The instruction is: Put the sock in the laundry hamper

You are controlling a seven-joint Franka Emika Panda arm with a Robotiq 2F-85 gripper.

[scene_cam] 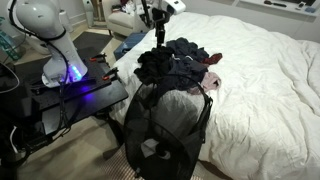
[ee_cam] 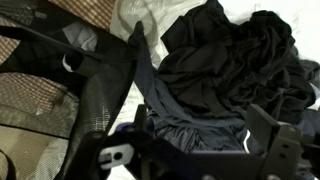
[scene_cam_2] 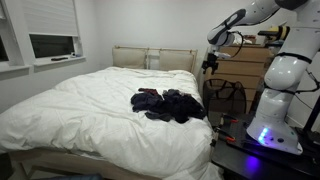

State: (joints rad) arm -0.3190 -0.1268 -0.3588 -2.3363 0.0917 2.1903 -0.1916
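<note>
A pile of dark clothes (scene_cam: 178, 60) lies on the white bed near its edge; it also shows in the other exterior view (scene_cam_2: 166, 103) and in the wrist view (ee_cam: 225, 55). I cannot pick out a single sock in it. The tall black mesh laundry hamper (scene_cam: 165, 128) stands on the floor against the bed, next to the pile (scene_cam_2: 226, 97), and its rim fills the left of the wrist view (ee_cam: 95, 85). My gripper (scene_cam: 158, 38) (scene_cam_2: 210, 64) hangs above the pile's hamper-side edge. Its fingers are spread (ee_cam: 200, 118), with a blue-grey cloth (ee_cam: 185, 120) seen below between them.
The white bed (scene_cam_2: 80, 115) spreads wide beyond the pile. The robot base with a blue light (scene_cam: 70, 70) stands on a black stand beside the hamper. A wooden dresser (scene_cam_2: 250, 65) is behind the arm. A headboard (scene_cam_2: 150, 58) and a window (scene_cam_2: 50, 45) are at the far side.
</note>
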